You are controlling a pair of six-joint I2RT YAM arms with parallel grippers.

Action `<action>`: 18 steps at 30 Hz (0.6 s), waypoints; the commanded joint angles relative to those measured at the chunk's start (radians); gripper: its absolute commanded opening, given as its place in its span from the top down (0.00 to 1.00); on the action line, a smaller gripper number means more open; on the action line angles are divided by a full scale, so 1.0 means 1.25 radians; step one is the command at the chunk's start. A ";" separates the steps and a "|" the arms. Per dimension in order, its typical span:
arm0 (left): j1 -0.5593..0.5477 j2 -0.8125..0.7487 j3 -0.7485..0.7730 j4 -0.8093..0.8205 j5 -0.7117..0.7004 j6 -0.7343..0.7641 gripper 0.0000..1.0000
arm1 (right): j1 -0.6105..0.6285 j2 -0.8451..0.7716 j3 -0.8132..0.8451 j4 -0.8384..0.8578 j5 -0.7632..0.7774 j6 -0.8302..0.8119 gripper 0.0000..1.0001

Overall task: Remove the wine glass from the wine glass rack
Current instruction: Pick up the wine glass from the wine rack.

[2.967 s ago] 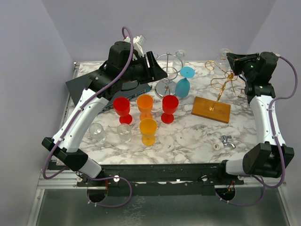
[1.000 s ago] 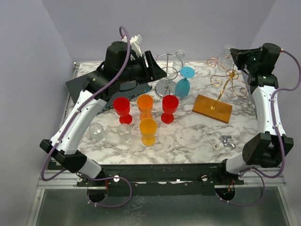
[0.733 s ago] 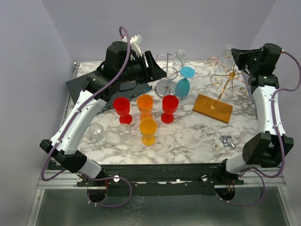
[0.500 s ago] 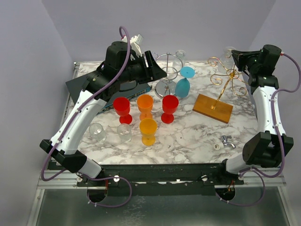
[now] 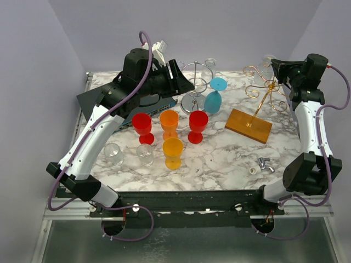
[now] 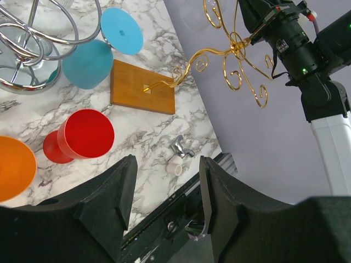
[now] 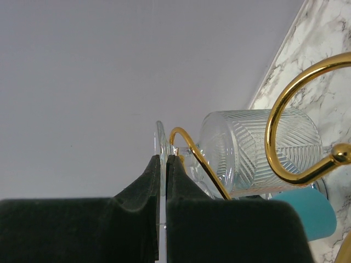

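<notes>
The right tool [image 7: 165, 164] was in the upper right of the overhead view, at the far right corner of the table [image 5: 219, 159]. Its jaws were pinched almost together on the thin round foot of the clear wine glass [image 7: 258, 150]. The glass hung on the gold wire rack [image 7: 340, 153], with one curl crossing its stem. In the wrist view its ribbed bowl lay just right of the tool. The left tool [image 6: 166, 170], upper middle in the overhead view, stood half open and held nothing.
</notes>
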 commanded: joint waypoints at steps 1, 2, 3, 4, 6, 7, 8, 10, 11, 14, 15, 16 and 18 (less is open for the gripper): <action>0.006 -0.026 -0.005 0.016 -0.001 -0.001 0.45 | -0.018 -0.028 0.001 0.038 0.031 0.009 0.99; 0.006 -0.026 -0.005 0.016 -0.001 -0.001 0.45 | -0.018 -0.028 0.003 0.035 0.033 0.009 0.99; 0.005 -0.026 -0.005 0.016 -0.001 -0.001 0.45 | -0.019 -0.029 0.005 0.037 0.036 0.007 0.99; 0.006 -0.027 -0.006 0.016 -0.001 -0.001 0.45 | -0.018 -0.030 0.006 0.035 0.040 0.006 0.99; 0.007 -0.028 -0.006 0.016 -0.001 -0.001 0.45 | -0.019 -0.033 0.009 0.033 0.048 0.004 0.99; 0.007 -0.028 -0.006 0.016 -0.001 -0.001 0.45 | -0.019 -0.035 0.011 0.032 0.050 0.003 0.99; 0.007 -0.027 -0.006 0.016 -0.001 -0.001 0.45 | -0.020 -0.035 0.013 0.031 0.051 0.001 0.99; 0.007 -0.026 -0.006 0.016 -0.001 -0.001 0.45 | -0.020 -0.036 0.017 0.033 0.051 -0.002 0.99; 0.007 -0.027 -0.006 0.016 -0.001 -0.001 0.45 | -0.020 -0.037 0.017 0.035 0.050 -0.002 0.99; 0.007 -0.027 -0.008 0.017 -0.001 -0.002 0.45 | -0.020 -0.037 0.019 0.039 0.050 -0.003 0.99; 0.007 -0.027 -0.007 0.017 0.000 -0.001 0.45 | -0.020 -0.037 0.020 0.038 0.051 -0.004 0.99; 0.008 -0.027 -0.007 0.016 -0.001 -0.001 0.45 | -0.020 -0.037 0.021 0.040 0.050 -0.005 0.99; 0.008 -0.027 -0.008 0.017 -0.001 -0.001 0.45 | -0.020 -0.036 0.024 0.042 0.050 -0.007 0.99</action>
